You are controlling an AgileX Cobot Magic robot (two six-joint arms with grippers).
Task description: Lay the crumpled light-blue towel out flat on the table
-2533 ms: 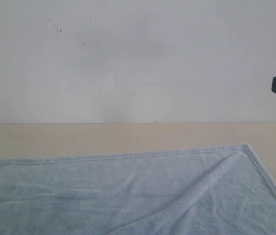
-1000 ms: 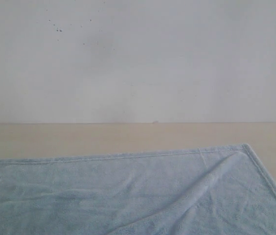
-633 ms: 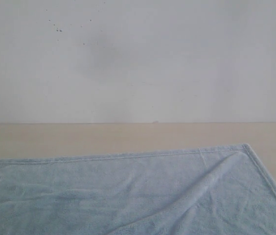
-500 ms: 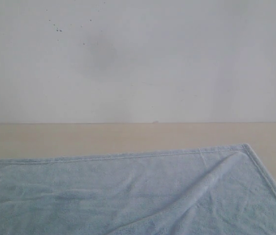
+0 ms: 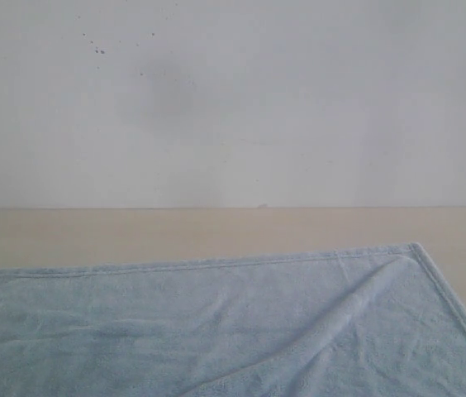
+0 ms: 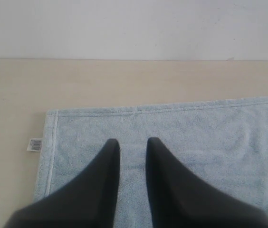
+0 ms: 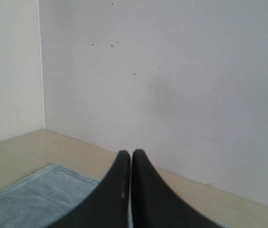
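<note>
The light-blue towel (image 5: 233,327) lies spread out on the beige table (image 5: 134,231), with a soft diagonal wrinkle toward its right side. Neither gripper shows in the exterior view. In the left wrist view my left gripper (image 6: 132,141) hangs over the towel (image 6: 196,137) near its hemmed corner, open with a narrow gap and nothing between the fingers. A small white label (image 6: 35,144) sticks out at that corner. In the right wrist view my right gripper (image 7: 130,153) is shut and empty, raised and facing the wall, with a towel corner (image 7: 39,190) below it.
A white wall with dark specks (image 5: 99,48) rises behind the table. A second wall (image 7: 8,71) meets it at a corner in the right wrist view. Bare tabletop (image 6: 10,95) runs beyond the towel's far edge.
The dark gripper part seen at the right edge 2.5 s ago has left the exterior view. The towel has stayed in place.
</note>
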